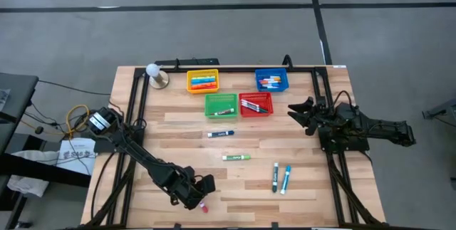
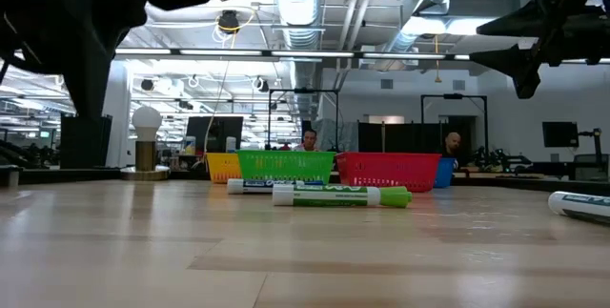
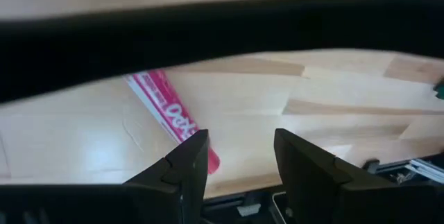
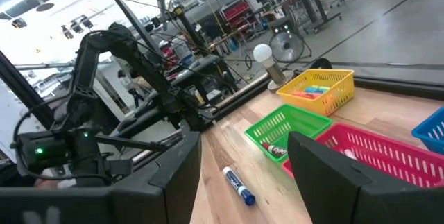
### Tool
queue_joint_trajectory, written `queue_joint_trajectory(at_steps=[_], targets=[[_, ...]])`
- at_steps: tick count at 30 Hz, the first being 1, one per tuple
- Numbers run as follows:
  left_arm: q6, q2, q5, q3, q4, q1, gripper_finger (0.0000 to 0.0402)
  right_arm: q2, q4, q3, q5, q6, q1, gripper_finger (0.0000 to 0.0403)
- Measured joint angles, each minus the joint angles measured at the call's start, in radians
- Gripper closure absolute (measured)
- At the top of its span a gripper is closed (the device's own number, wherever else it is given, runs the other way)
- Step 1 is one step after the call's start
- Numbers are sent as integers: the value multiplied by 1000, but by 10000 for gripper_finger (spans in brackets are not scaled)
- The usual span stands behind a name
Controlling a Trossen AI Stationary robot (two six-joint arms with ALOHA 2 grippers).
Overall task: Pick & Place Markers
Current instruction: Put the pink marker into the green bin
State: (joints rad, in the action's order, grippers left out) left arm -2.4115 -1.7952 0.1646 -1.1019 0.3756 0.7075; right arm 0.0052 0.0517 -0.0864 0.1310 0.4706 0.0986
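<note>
- The left gripper (image 1: 201,196) hangs low over the near edge of the table (image 1: 164,134), left of centre. Its fingers (image 3: 186,163) stand apart with nothing between them.
- A red marker (image 3: 171,114) lies flat on the wood just beside that gripper, its near end next to one fingertip. This looks like the pick in hand.
- To do it well, I would shift the gripper sideways until the marker's barrel sits between both fingers, turn the wrist so the jaws cross the barrel, then lower and close.
- Risk: the marker is close to the table's near edge, so a nudge from a fingertip could roll it off.
- Farther in, toward the centre, a blue marker (image 1: 220,134) and a green marker (image 1: 236,157) lie apart on the wood.
- Right of those, a green-capped marker (image 1: 274,176) and a blue-capped marker (image 1: 286,179) lie side by side.
- At the far side sit the yellow basket (image 1: 202,81), green basket (image 1: 221,105), red basket (image 1: 256,104) and blue basket (image 1: 271,81), each already holding markers.
- The right gripper (image 1: 298,113) waits at the right edge, jaws spread, holding nothing.
</note>
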Motion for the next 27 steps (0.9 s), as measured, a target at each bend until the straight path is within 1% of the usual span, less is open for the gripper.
queue_joint_trajectory(at_steps=[5,9,17,20,23,27], targets=[[-3,0,-3,-8,0,15,238,0,1,0,0,0,0,198],[-14,0,-35,-8,0,28,238,0,1,0,0,0,0,198],[-18,-7,-50,-8,20,38,238,0,1,0,0,0,0,198],[-21,-26,-67,-8,35,38,238,0,1,0,0,0,0,198],[-21,-62,-72,-8,13,34,238,0,1,0,0,0,0,198],[-17,-126,-75,-11,-71,21,238,0,1,0,0,0,0,198]])
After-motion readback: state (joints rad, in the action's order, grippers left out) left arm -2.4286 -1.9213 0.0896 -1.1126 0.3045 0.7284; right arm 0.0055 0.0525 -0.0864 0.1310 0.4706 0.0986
